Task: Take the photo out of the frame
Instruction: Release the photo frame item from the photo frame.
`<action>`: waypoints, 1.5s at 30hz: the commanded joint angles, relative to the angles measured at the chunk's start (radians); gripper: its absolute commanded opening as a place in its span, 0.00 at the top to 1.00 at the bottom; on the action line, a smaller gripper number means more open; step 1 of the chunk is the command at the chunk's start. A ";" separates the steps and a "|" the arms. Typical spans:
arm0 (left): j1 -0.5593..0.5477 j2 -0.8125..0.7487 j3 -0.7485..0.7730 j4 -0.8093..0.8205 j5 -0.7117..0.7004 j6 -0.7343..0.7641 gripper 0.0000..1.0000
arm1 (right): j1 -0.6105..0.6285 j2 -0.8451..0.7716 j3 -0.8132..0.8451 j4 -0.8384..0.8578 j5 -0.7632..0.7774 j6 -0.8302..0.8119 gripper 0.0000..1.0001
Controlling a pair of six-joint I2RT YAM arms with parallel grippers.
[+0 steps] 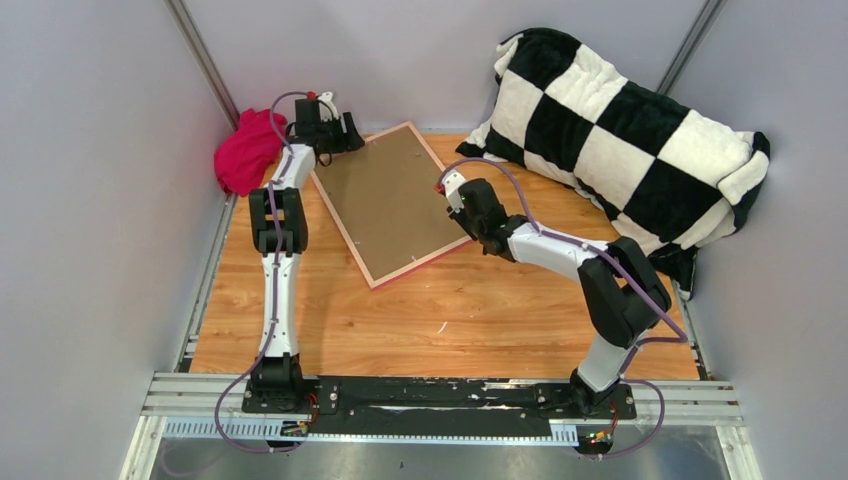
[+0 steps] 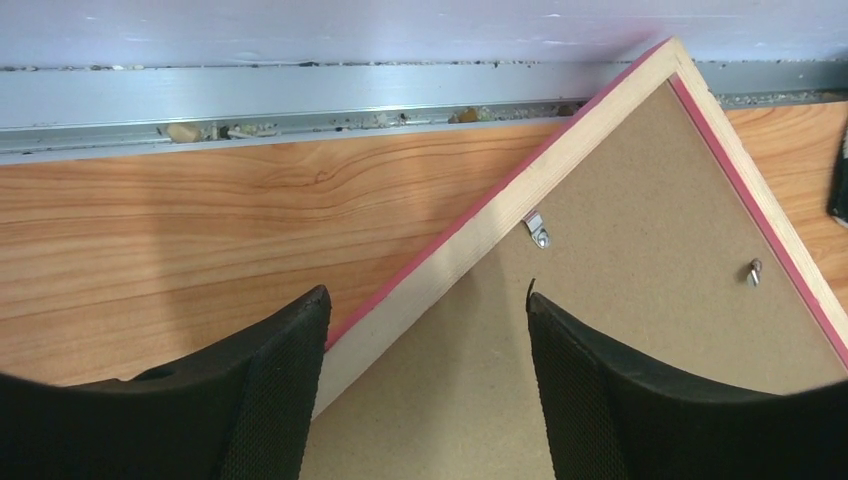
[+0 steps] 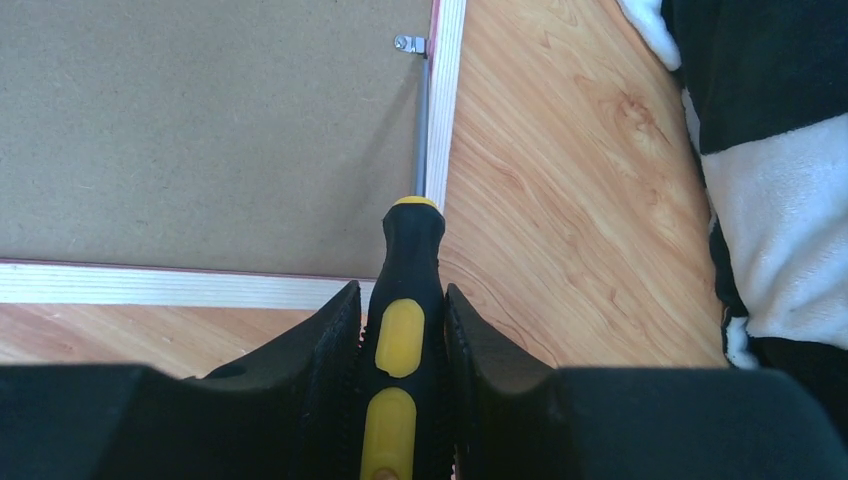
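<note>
My right gripper (image 3: pixel 400 300) was clamped tight on a black-and-yellow screwdriver (image 3: pixel 410 250). Its steel shaft lay along the inside of the frame (image 3: pixel 445 90) at its right rail, tip at a small metal tab (image 3: pixel 408 43). The frame lay face down on the table (image 1: pixel 450 320), pale wood rails edged in pink around a matt brown board (image 3: pixel 200 130). The photo, presumably beneath that board, was out of sight. I judged it thin, floppy and easily creased, best lifted by one edge. At the frame's far corner my left gripper (image 2: pixel 425 310) hung wide apart, holding nothing.
</note>
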 commanded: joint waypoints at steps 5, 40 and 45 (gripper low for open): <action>-0.011 -0.012 -0.102 -0.027 0.122 -0.017 0.48 | -0.066 0.067 0.003 -0.017 -0.123 0.023 1.00; 0.051 -0.334 -0.353 -0.025 0.157 0.083 0.27 | -0.192 -0.225 0.210 -0.391 -0.411 -0.017 1.00; 0.051 -0.468 -0.532 -0.131 0.078 0.195 0.26 | -0.192 -0.369 0.169 -0.507 -0.515 -0.129 1.00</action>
